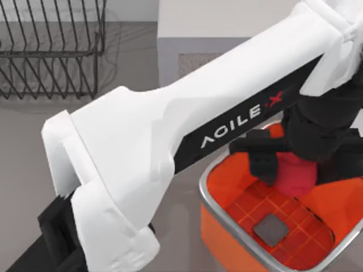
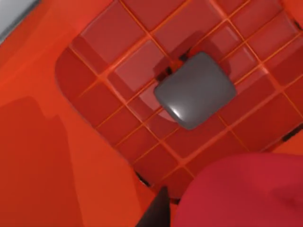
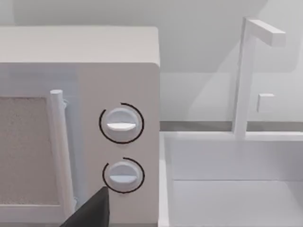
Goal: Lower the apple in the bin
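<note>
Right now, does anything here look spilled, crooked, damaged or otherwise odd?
Nothing stands out. The left end effector holds the apple inside the bin, above its gridded floor. The bin sits upright and the grey square lies flat on the floor. Nothing is spilled.

Grey table [image 1: 34,147], white microwave [image 3: 80,118] (two dials), pale wall [image 3: 199,33]

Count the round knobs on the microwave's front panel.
2. On the microwave in the right wrist view, the upper knob and the lower knob are stacked one directly above the other, beside the door handle. None seems hidden.
</note>
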